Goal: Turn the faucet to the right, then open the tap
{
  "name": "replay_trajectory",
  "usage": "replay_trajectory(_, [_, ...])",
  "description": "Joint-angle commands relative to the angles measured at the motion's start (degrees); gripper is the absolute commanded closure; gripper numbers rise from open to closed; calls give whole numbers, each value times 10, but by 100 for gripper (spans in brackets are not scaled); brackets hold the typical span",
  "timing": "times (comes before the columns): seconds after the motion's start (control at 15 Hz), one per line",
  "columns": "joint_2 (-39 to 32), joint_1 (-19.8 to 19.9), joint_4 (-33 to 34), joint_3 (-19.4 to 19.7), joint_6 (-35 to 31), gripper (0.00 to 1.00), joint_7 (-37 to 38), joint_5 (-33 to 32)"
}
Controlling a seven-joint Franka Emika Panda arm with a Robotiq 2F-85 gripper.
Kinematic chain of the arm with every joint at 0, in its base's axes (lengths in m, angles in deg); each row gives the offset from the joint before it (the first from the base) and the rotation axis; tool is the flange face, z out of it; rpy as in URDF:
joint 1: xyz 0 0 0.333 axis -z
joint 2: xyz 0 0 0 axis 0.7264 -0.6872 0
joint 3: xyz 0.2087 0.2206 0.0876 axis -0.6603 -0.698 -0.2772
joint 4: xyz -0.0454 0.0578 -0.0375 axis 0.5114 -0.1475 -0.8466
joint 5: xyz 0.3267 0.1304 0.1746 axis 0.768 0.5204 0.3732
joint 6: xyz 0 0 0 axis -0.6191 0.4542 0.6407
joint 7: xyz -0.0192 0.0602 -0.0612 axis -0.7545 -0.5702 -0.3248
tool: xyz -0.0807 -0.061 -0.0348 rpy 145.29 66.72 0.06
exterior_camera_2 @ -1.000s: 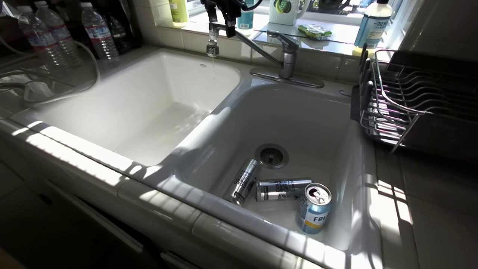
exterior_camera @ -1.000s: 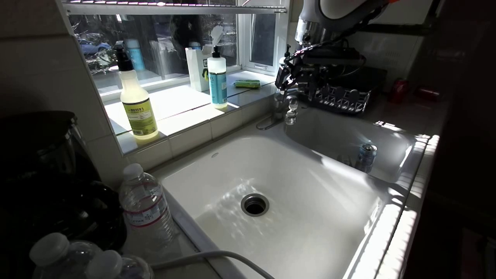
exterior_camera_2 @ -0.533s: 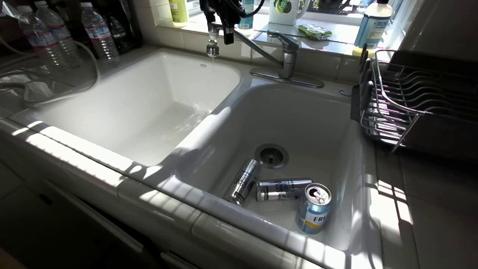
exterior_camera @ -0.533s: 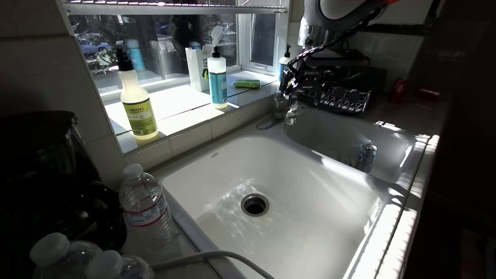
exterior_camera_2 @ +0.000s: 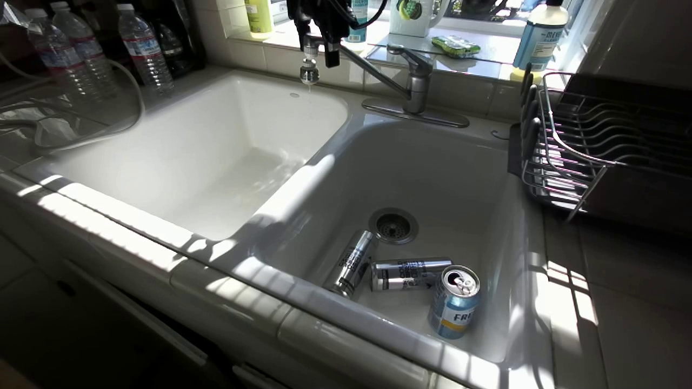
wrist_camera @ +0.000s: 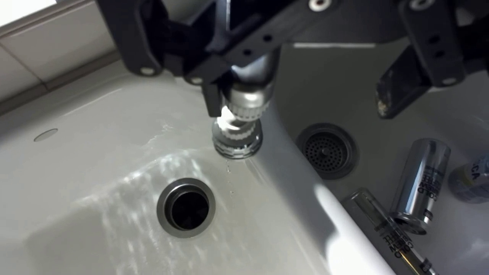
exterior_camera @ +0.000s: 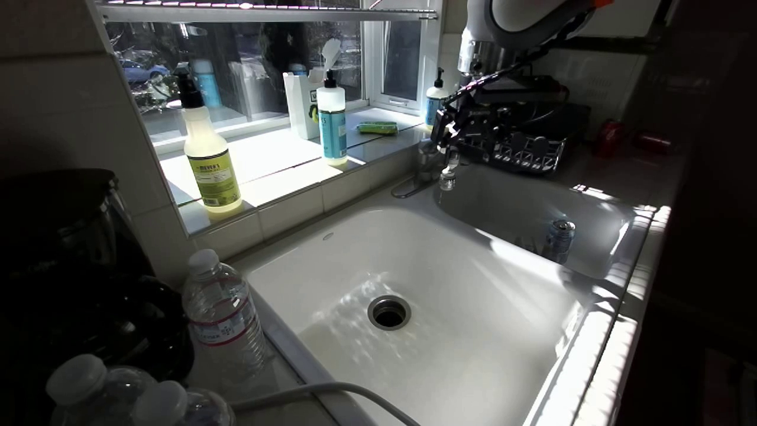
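Note:
The chrome faucet's (exterior_camera_2: 376, 70) long spout reaches over the divider side of the left basin in an exterior view. Its base column (exterior_camera_2: 416, 93) stands behind the sink. The tap (exterior_camera_2: 417, 60), a short chrome handle, tops the column; it is out of the wrist view. My gripper (wrist_camera: 300, 105) is open in the wrist view, its fingers wide apart. The spout's end (wrist_camera: 250, 101) lies between them, at the left finger (wrist_camera: 212, 101) and well apart from the right finger (wrist_camera: 399, 89). Drops fall from the nozzle (wrist_camera: 237, 143). The gripper also shows in both exterior views (exterior_camera: 450, 139) (exterior_camera_2: 318, 48).
Two silver cans (exterior_camera_2: 411, 274) and a blue can (exterior_camera_2: 455, 302) are in the right basin. A dish rack (exterior_camera_2: 573, 140) stands right of it. Soap bottles (exterior_camera: 332, 127) and a green sponge pack (exterior_camera_2: 456, 46) are on the sill. Water bottles (exterior_camera: 225, 313) stand beside the left basin.
My gripper has moved right in one exterior view and down in another, now lower around the spout's end. The spout's nozzle has shifted slightly to the right. The tap looks unchanged.

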Motion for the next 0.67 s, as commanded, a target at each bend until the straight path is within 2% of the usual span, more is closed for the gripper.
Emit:
replay_trajectory(0.0, [29,-1,-50,20,-17,0,-26,-46])
replay_trajectory(0.4, [40,5,-94,29,-102,0,-19,-106])
replay_trajectory(0.6, [52,8,-116,38,-108,0,-20,-117])
